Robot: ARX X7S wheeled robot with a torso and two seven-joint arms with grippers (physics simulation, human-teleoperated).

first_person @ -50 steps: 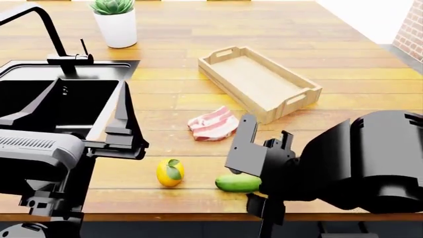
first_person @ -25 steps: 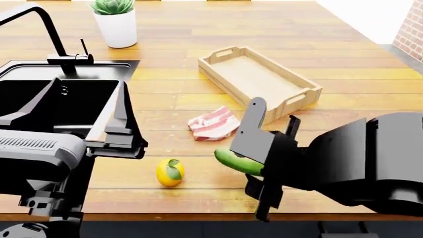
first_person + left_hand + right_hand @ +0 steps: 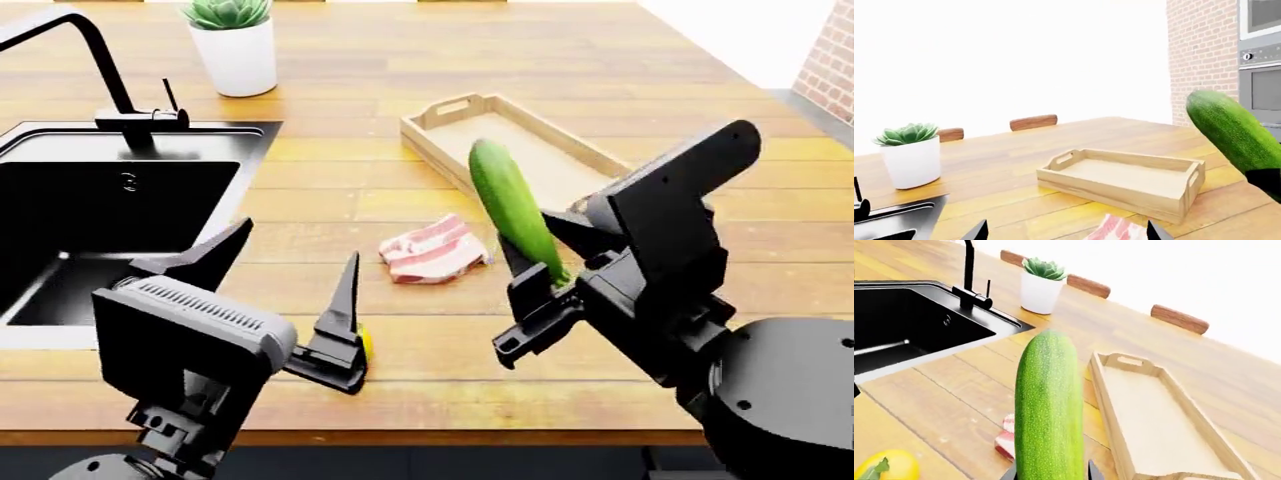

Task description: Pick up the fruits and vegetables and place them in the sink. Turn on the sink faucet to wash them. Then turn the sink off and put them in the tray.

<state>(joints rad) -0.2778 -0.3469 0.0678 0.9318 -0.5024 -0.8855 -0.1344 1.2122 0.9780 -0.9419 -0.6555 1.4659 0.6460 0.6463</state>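
Note:
My right gripper (image 3: pixel 539 272) is shut on the lower end of the green cucumber (image 3: pixel 511 208), which stands almost upright above the counter in front of the wooden tray (image 3: pixel 561 165). The right wrist view shows the cucumber (image 3: pixel 1049 410) clamped between both jaws, with the yellow lemon (image 3: pixel 884 467) on the counter below. My left gripper (image 3: pixel 274 282) is open and empty, low over the front of the counter; the lemon (image 3: pixel 364 343) peeks out behind its right finger. The black sink (image 3: pixel 147 190) and its faucet (image 3: pixel 83 55) are at the left.
A pink-and-white bacon slab (image 3: pixel 430 250) lies between the sink and the tray. A white plant pot (image 3: pixel 236 50) stands behind the sink, beside the faucet. In the left wrist view the tray (image 3: pixel 1127 175) and bacon (image 3: pixel 1117 230) lie ahead, with a brick wall at the far right.
The right gripper has lifted the cucumber off the counter and swung it from lying flat to nearly upright. The left arm has dropped lower and nearer, its fingers now over the lemon.

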